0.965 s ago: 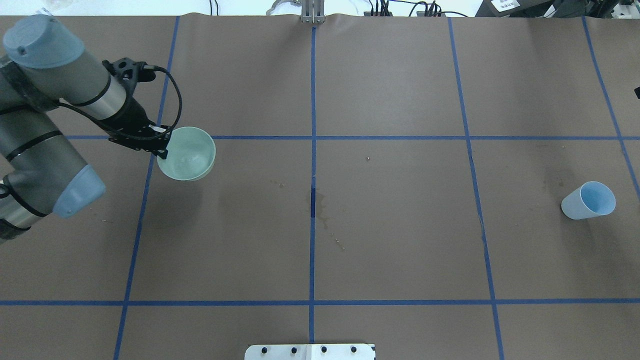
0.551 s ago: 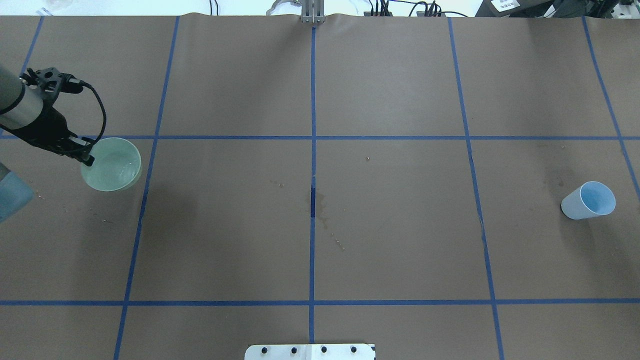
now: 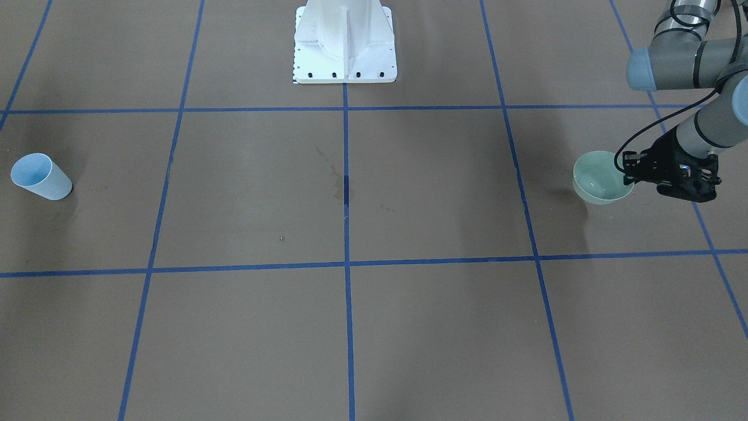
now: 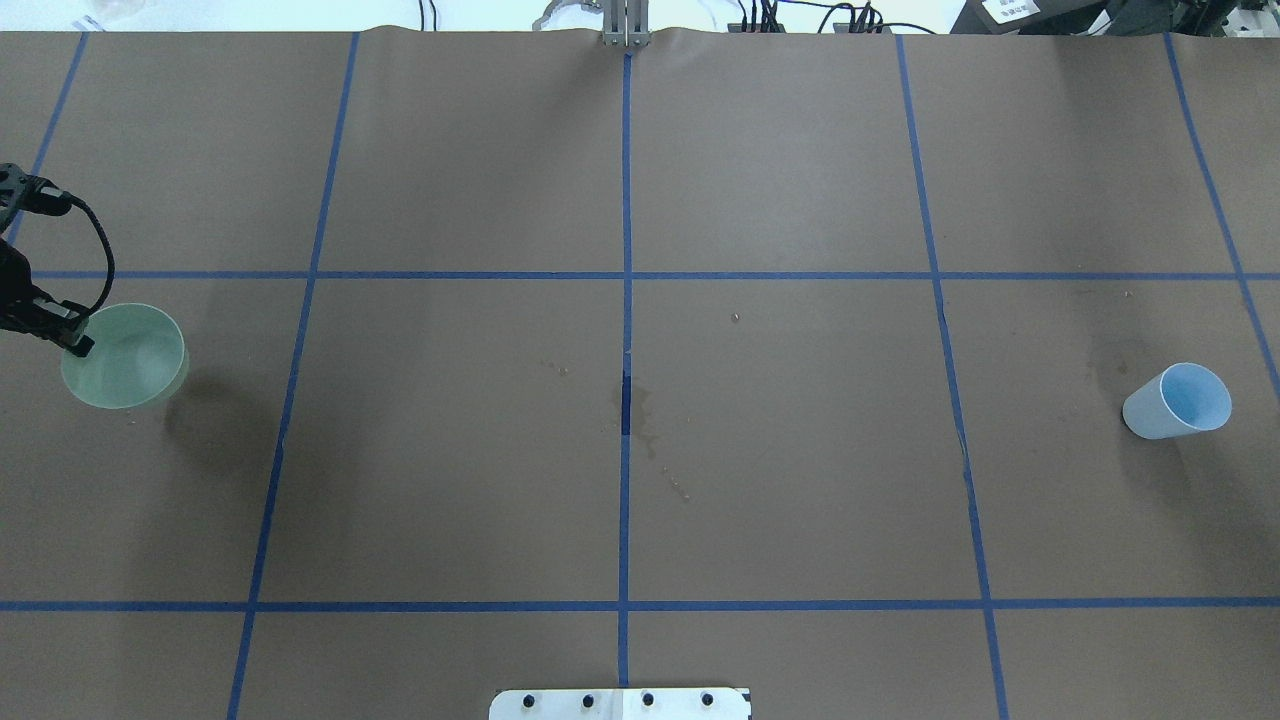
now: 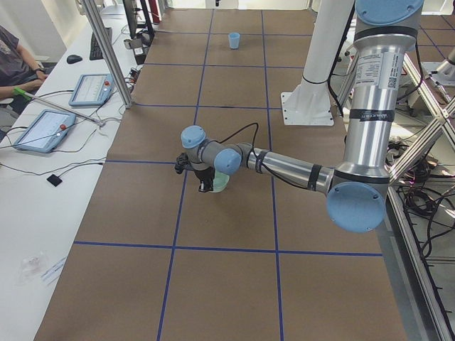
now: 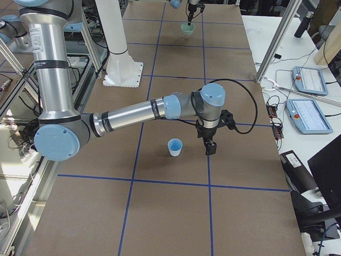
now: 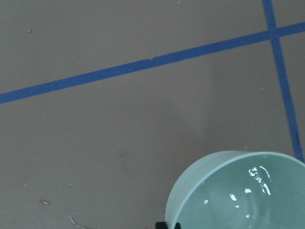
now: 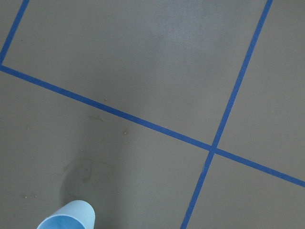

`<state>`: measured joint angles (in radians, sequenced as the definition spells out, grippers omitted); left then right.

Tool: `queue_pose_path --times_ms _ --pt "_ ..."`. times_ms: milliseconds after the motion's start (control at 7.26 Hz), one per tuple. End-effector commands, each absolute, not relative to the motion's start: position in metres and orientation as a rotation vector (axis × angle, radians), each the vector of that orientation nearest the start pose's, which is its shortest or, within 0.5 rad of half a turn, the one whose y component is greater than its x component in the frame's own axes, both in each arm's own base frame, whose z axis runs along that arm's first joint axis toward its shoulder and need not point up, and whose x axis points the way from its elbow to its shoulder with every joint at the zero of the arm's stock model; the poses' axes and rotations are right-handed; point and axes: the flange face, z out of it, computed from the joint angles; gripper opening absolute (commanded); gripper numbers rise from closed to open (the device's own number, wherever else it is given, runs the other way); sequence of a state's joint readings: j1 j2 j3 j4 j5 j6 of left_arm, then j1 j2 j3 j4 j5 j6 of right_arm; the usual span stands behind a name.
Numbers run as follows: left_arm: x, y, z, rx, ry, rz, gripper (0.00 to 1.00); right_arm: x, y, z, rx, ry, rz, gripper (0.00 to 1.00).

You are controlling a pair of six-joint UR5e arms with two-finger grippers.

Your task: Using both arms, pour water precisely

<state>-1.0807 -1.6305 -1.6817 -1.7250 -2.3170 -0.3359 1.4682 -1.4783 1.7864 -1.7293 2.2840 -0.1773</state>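
The left gripper (image 3: 630, 169) pinches the rim of the pale green bowl (image 4: 125, 355) near the table's (image 4: 800, 500) left edge. It holds the bowl level, likely so the water (image 7: 248, 191), mere glints in its bottom, does not spill. The blue cup (image 4: 1178, 400) stands upright near the right edge, with the right gripper (image 6: 209, 146) just beside it; whether that gripper is parted or closed I cannot tell. Between bowl and cup lie blue tape lines (image 4: 625, 500) and faint stains (image 4: 645, 430).

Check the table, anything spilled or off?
Faint blotchy stains on the brown paper along the centre tape line, and a fainter mark beside the blue cup; they look like spill traces. Nothing else stands out.
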Motion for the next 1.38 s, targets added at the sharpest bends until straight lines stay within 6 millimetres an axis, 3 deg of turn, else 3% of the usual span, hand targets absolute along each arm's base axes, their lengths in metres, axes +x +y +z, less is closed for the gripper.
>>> queue_pose_path --times_ms 0,138,276,413,551,689,827,965,1240 --pt "0.189 -0.499 0.587 -0.057 0.792 0.253 0.0 0.014 -0.527 0.526 0.165 -0.711 -0.32 0.99" --pt "0.192 -0.501 0.591 -0.063 0.79 0.255 0.0 0.014 -0.527 0.525 0.167 -0.711 -0.32 0.99" --pt "0.193 -0.501 0.595 -0.07 0.787 0.253 0.13 0.014 -0.527 0.524 0.163 -0.711 -0.319 0.99" --pt "0.193 -0.5 0.596 -0.071 0.787 0.254 0.38 0.014 -0.529 0.522 0.151 -0.712 -0.314 0.99" --pt "0.195 -0.501 0.595 -0.067 0.789 0.261 0.76 0.014 -0.529 0.523 0.148 -0.712 -0.313 0.99" --pt "0.192 -0.499 0.595 -0.043 0.794 0.294 0.99 0.014 -0.529 0.525 0.14 -0.712 -0.311 0.99" --pt "0.187 -0.502 0.587 -0.02 0.8 0.296 1.0 0.014 -0.526 0.528 0.137 -0.712 -0.31 0.99" --pt "0.159 -0.512 0.574 0.027 0.8 0.257 1.0 0.023 -0.522 0.536 0.126 -0.712 -0.287 1.0" --pt "0.076 -0.532 0.567 0.152 0.794 0.229 1.0 0.028 -0.509 0.551 0.102 -0.743 -0.265 1.0"
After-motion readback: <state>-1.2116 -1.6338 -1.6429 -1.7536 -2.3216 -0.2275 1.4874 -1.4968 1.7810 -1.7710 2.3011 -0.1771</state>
